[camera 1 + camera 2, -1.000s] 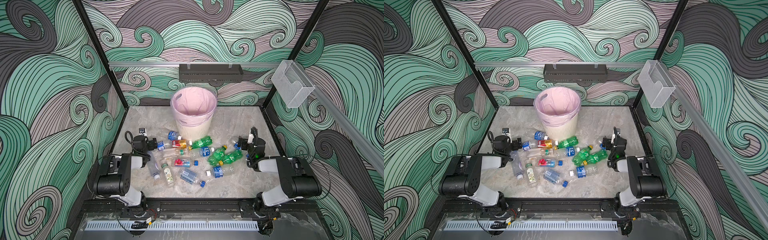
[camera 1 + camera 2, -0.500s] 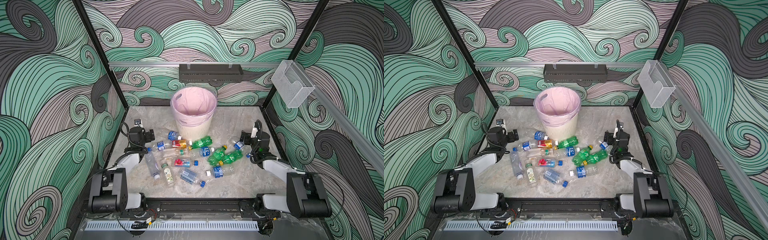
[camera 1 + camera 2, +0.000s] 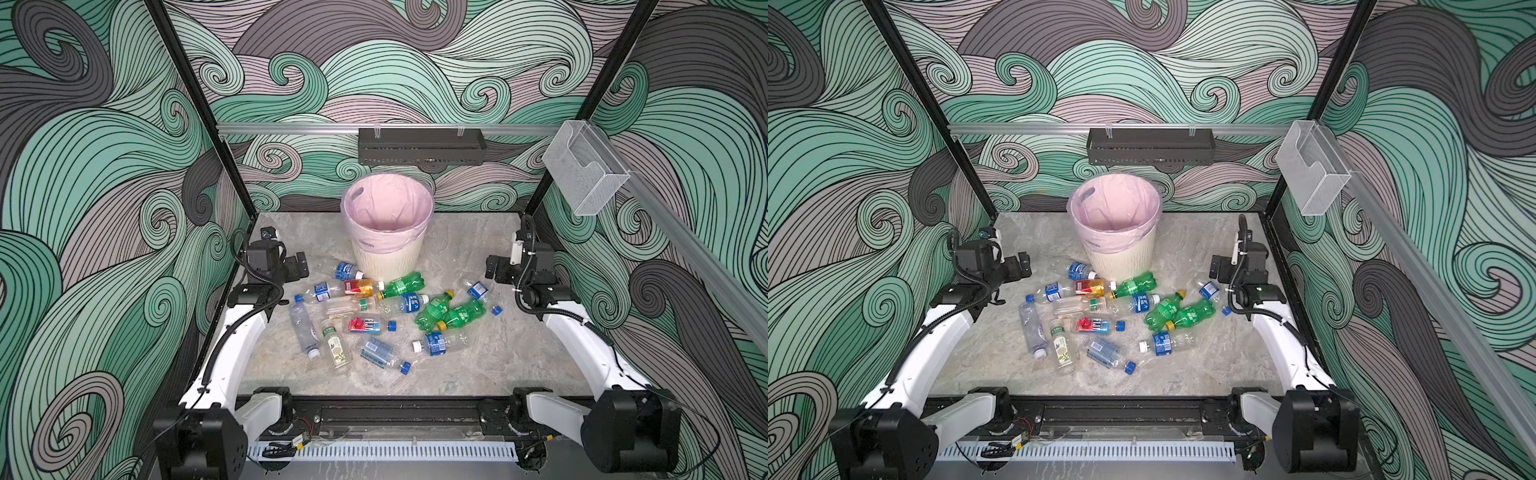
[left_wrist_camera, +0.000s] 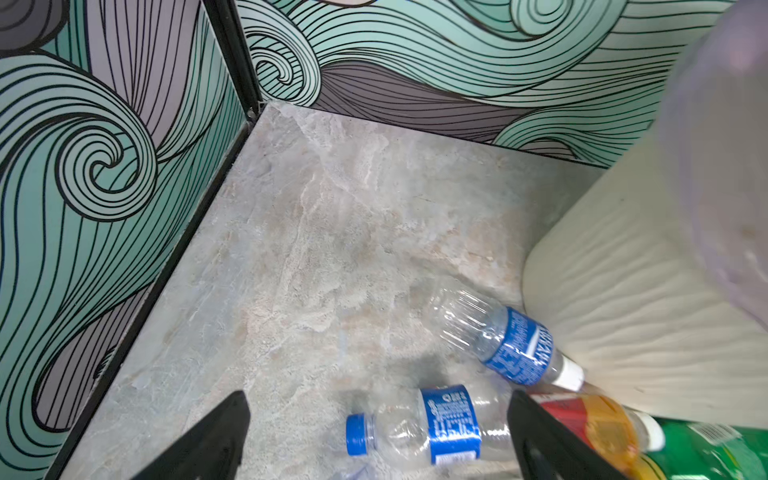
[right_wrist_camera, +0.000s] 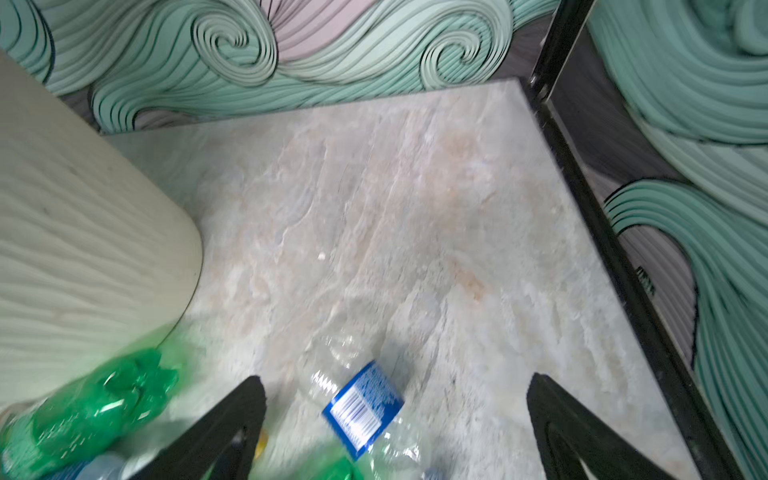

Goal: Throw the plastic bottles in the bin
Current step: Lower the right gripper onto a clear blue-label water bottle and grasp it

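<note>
The bin (image 3: pixel 388 253) stands at twelve o'clock on the table (image 3: pixel 478 365). The plastic bottles (image 3: pixel 365 325) lie scattered at its six o'clock, the nearest just beside its base. The left gripper (image 3: pixel 298 266) sits at the pile's ten o'clock, the right gripper (image 3: pixel 493 268) at two o'clock

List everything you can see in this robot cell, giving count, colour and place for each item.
clear bottles: about eleven, blue, red or green labels, lying on the table before the bin
green bottles: three, yellow caps, lying centre to right
bin: one, cream, pink liner, upright at back centre
table: one, grey marble
shelf: one, black, back rail
clear box: one, right rail
left fingers: two, black, apart, empty
right fingers: two, black, apart, empty
</note>
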`<state>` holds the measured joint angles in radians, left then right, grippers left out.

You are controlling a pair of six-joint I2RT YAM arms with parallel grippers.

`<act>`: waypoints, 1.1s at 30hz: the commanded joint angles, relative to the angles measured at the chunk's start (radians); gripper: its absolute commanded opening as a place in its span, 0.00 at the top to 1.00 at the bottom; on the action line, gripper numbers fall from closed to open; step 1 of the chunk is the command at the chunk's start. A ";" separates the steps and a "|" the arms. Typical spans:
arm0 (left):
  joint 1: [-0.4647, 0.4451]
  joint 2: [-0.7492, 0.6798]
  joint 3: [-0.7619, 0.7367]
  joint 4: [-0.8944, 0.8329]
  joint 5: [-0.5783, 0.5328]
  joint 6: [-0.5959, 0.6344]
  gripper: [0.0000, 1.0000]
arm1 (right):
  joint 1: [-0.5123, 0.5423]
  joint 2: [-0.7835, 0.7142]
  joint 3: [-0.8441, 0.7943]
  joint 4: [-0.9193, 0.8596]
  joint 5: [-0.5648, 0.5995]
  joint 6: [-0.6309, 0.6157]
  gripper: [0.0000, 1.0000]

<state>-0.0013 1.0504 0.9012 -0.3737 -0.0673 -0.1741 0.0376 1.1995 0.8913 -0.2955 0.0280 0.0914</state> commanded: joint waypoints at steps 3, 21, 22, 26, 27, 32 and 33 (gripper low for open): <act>-0.004 -0.092 0.011 -0.204 0.124 -0.051 0.01 | 0.024 0.124 0.106 -0.297 -0.127 -0.030 0.02; -0.002 -0.229 -0.040 -0.361 -0.042 -0.140 0.01 | 0.034 0.388 0.161 -0.294 -0.099 -0.084 0.15; -0.002 -0.226 -0.039 -0.372 -0.043 -0.147 0.01 | 0.033 0.401 0.161 -0.286 -0.100 -0.084 0.16; -0.003 -0.214 -0.035 -0.389 -0.017 -0.146 0.01 | 0.033 0.441 0.155 -0.236 -0.097 -0.078 0.19; -0.003 -0.215 -0.037 -0.386 -0.011 -0.145 0.01 | 0.033 0.451 0.155 -0.228 -0.094 -0.075 0.20; -0.002 -0.232 -0.038 -0.390 0.012 -0.115 0.01 | 0.033 0.509 0.183 -0.208 -0.075 -0.058 0.21; -0.002 -0.236 -0.038 -0.390 0.019 -0.108 0.01 | 0.033 0.522 0.187 -0.207 -0.074 -0.053 0.21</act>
<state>-0.0025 0.8333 0.8536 -0.7296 -0.0715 -0.2996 0.0647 1.6939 1.0462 -0.5217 -0.0605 0.0315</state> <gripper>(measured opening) 0.986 0.792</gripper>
